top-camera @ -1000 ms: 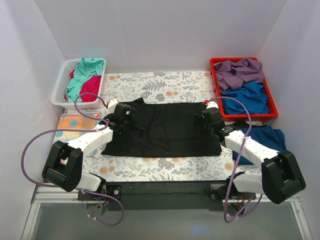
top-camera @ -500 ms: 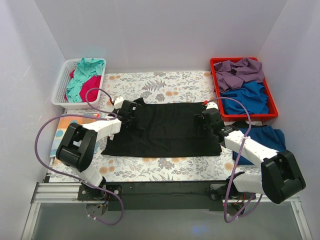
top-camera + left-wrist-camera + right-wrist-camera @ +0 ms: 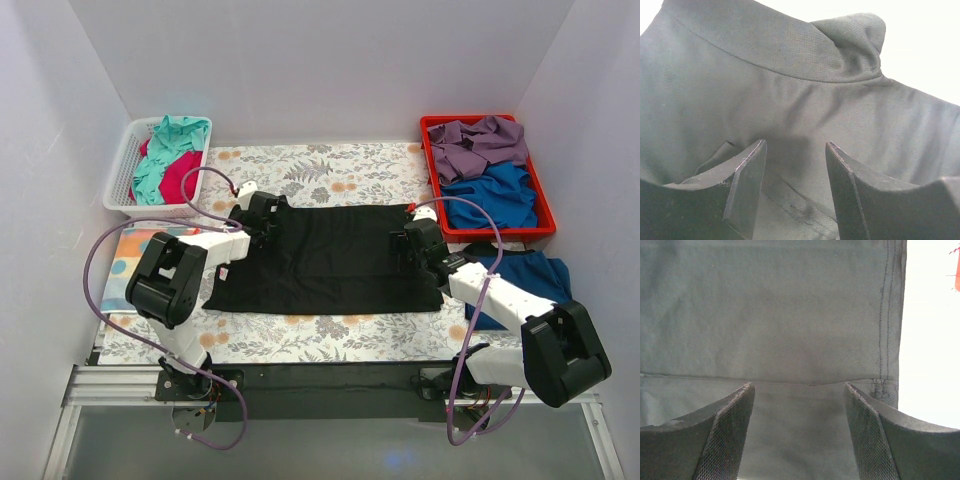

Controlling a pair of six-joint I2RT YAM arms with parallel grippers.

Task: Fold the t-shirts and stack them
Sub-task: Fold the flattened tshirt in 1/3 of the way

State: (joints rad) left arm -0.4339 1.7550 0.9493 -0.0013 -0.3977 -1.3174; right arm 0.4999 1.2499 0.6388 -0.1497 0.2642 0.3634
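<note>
The black t-shirt (image 3: 325, 255) lies half-folded on the floral sheet in the middle. My left gripper (image 3: 262, 215) is open over its upper left corner; in the left wrist view (image 3: 795, 165) the fingers straddle black cloth (image 3: 790, 90) with a raised fold at the top. My right gripper (image 3: 412, 240) is open over the shirt's right edge; in the right wrist view (image 3: 797, 410) the fingers hover over a fold line and a stitched hem (image 3: 887, 315). A dark blue t-shirt (image 3: 525, 275) lies at the right. Teal (image 3: 175, 135) and magenta (image 3: 180, 180) t-shirts sit in the white basket.
A white basket (image 3: 122, 170) stands at the back left. A red bin (image 3: 540, 195) at the back right holds purple (image 3: 480, 140) and blue (image 3: 490, 195) cloth. A pale dotted cloth (image 3: 135, 250) lies at the left, under the left arm.
My left arm has swung inward and forward, carrying its gripper slightly back over the shirt's upper left corner. My right gripper has stayed nearly still.
</note>
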